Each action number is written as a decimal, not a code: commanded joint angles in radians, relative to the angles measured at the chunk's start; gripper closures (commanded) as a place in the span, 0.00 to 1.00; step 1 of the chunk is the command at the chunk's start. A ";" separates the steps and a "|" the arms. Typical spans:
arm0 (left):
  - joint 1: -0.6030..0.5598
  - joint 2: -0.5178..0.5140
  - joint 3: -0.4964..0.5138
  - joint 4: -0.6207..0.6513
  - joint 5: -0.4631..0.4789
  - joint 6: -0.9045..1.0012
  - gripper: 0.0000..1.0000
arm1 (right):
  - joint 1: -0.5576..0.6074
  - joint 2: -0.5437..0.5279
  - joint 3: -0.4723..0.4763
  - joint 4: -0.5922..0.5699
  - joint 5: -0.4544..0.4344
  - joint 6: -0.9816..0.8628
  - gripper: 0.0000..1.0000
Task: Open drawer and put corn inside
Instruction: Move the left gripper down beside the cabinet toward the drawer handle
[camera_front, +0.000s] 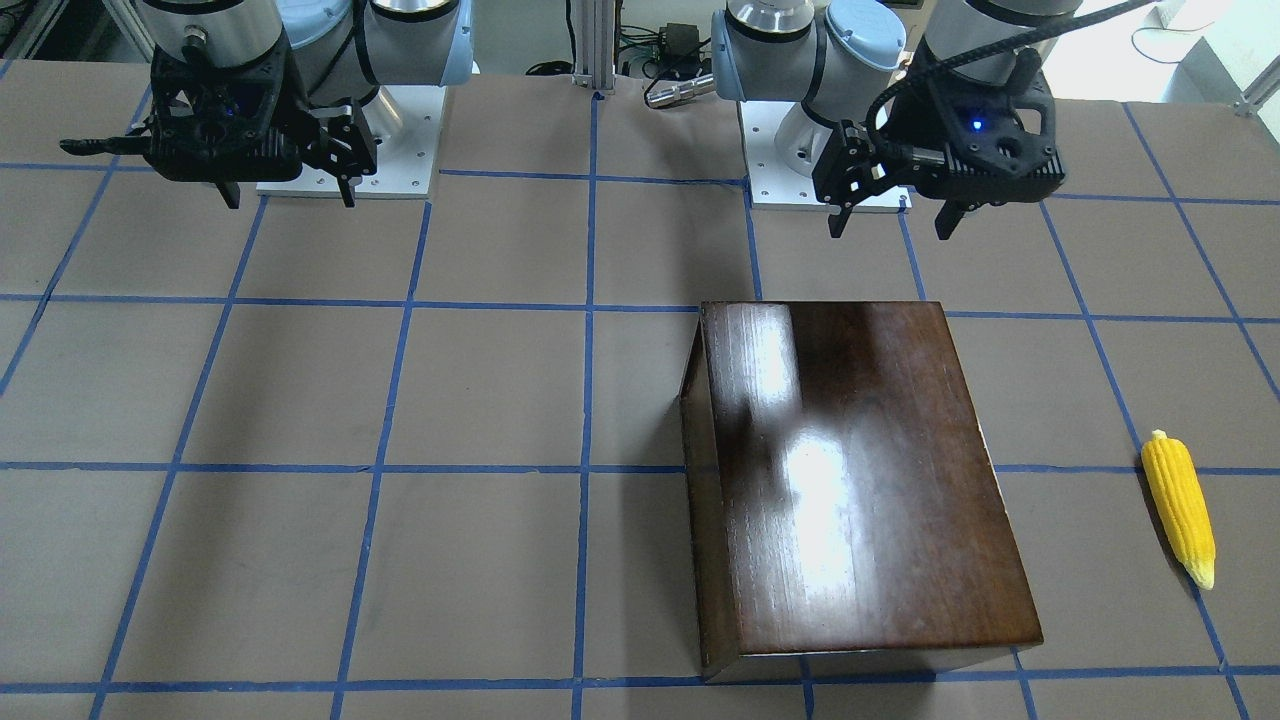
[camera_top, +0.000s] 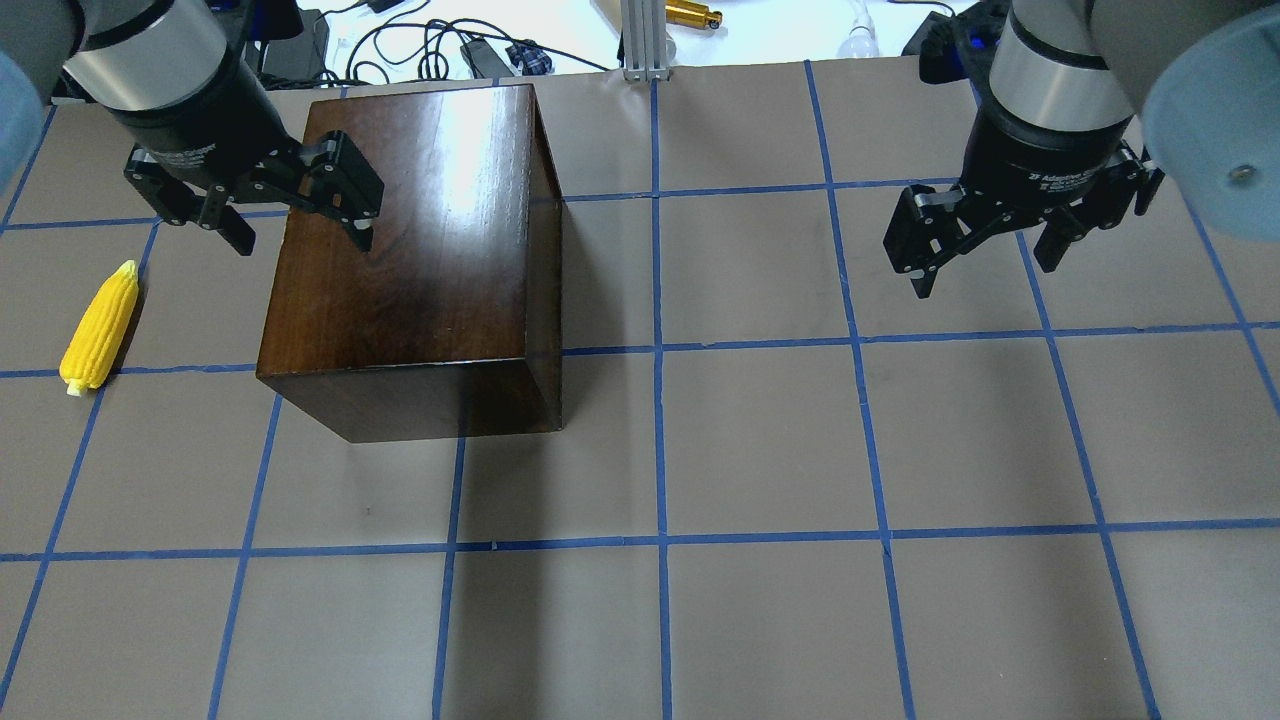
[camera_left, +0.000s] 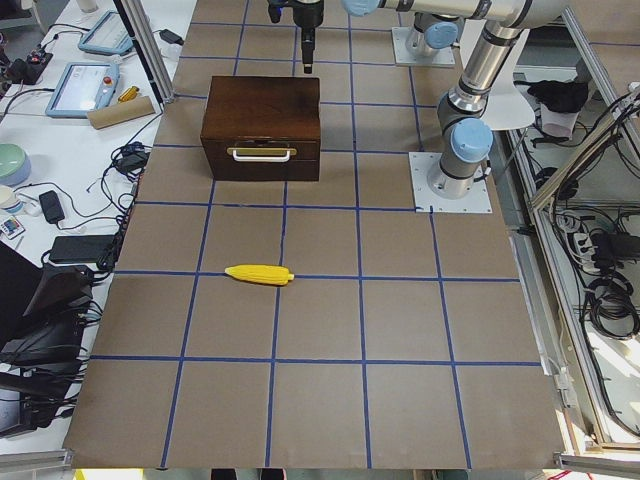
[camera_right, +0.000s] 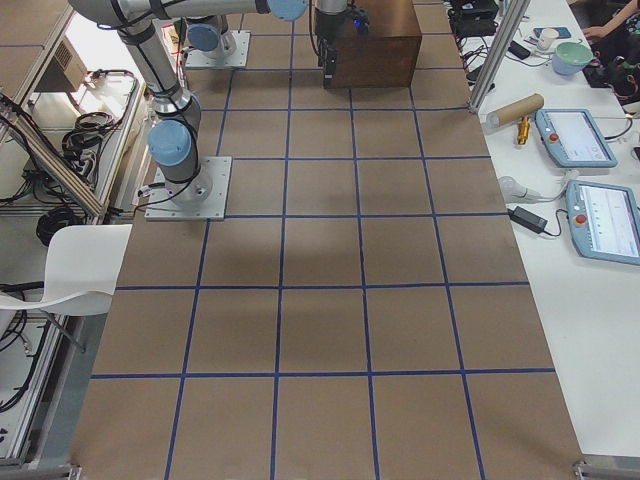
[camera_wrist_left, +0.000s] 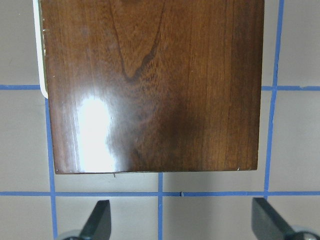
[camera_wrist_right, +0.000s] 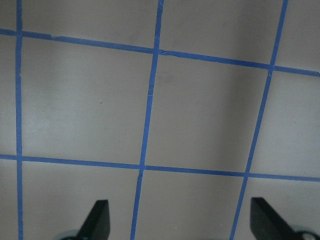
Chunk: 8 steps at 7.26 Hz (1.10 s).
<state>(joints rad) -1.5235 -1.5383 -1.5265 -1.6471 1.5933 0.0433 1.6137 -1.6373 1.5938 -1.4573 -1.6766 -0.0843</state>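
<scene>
The glossy dark-brown box (camera_top: 420, 250) stands on the left half of the table. Its drawer (camera_left: 262, 158) is shut, with a pale metal pull (camera_left: 262, 153) on the front, which faces the table's left end. The yellow corn (camera_top: 100, 325) lies on the table to the left of the box, apart from it; it also shows in the front view (camera_front: 1180, 510). My left gripper (camera_top: 300, 232) is open and empty above the box's near left edge; its fingertips (camera_wrist_left: 100, 220) frame bare table. My right gripper (camera_top: 985, 265) is open and empty above the table's right half.
The brown table (camera_top: 760, 450) is marked with a blue tape grid. The arm bases (camera_front: 830, 170) stand on white plates at the robot's edge. Cables and tablets (camera_left: 85, 85) lie on a side bench beyond the far edge.
</scene>
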 joint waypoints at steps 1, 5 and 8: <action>0.136 -0.006 0.002 0.000 0.008 0.109 0.00 | 0.000 0.001 0.000 0.000 0.000 0.000 0.00; 0.408 -0.074 0.015 0.074 0.001 0.297 0.00 | 0.000 0.001 0.000 0.000 0.000 0.000 0.00; 0.416 -0.230 0.000 0.200 -0.004 0.310 0.00 | 0.000 -0.001 0.000 0.000 0.000 0.000 0.00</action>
<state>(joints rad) -1.1116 -1.6965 -1.5212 -1.5035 1.5928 0.3508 1.6137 -1.6375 1.5938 -1.4573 -1.6767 -0.0843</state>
